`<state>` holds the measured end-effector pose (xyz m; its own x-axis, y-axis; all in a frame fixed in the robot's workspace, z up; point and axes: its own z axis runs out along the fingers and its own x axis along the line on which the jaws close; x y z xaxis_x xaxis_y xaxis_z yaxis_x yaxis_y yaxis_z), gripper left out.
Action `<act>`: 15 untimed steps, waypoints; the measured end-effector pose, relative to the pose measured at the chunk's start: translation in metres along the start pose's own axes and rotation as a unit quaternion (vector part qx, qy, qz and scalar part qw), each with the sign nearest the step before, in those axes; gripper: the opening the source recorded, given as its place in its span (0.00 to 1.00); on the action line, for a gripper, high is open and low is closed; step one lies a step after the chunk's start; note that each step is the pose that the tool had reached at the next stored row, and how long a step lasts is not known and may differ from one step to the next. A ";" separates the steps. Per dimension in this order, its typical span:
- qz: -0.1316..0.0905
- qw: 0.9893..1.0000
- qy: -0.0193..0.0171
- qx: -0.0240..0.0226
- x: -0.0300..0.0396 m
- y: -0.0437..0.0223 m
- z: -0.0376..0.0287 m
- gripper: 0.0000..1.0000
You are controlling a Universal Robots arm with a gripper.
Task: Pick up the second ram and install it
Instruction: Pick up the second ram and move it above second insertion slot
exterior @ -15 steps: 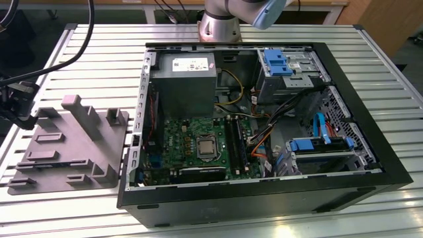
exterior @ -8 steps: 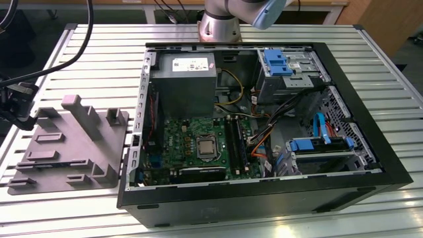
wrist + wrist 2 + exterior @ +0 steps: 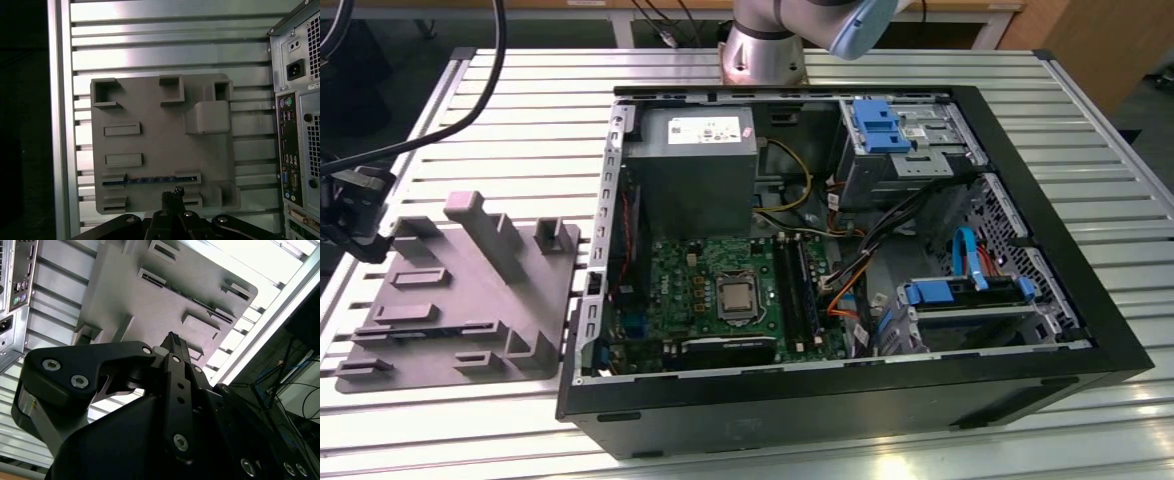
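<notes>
The second ram [image 3: 150, 180] is a thin dark stick lying on edge in a slot of the gray fixture [image 3: 160, 135]. It also shows as a dark line [image 3: 197, 300] on the fixture [image 3: 145, 300] in the second wrist view, and as a dark strip [image 3: 434, 326] in the exterior view. My gripper [image 3: 172, 193] hovers above the fixture, just beside the stick and apart from it. Its fingers are shut together with nothing between them [image 3: 172, 337]. In the exterior view the gripper [image 3: 354, 215] is at the far left, over the fixture's [image 3: 467, 290] outer edge.
An open computer case [image 3: 854, 400] lies on the slatted metal table [image 3: 520, 110], at the exterior view's right of the fixture. Inside are the motherboard [image 3: 720, 290] and long black memory sockets [image 3: 794, 290]. The case's rear ports [image 3: 295, 150] face the fixture. Black cables hang at the left.
</notes>
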<state>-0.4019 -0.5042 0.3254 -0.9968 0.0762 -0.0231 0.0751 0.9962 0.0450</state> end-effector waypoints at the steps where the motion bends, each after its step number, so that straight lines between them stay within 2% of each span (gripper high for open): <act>1: 0.000 1.000 0.000 0.000 0.0000 0.0000 0.0000 0.11; 9: -0.008 1.000 0.000 0.000 0.0002 0.0000 0.0000 0.11; 15: -0.031 1.000 0.001 -0.001 0.0001 0.0000 0.0000 0.11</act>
<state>-0.4020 -0.5042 0.3255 -0.9996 0.0137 -0.0231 0.0127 0.9989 0.0449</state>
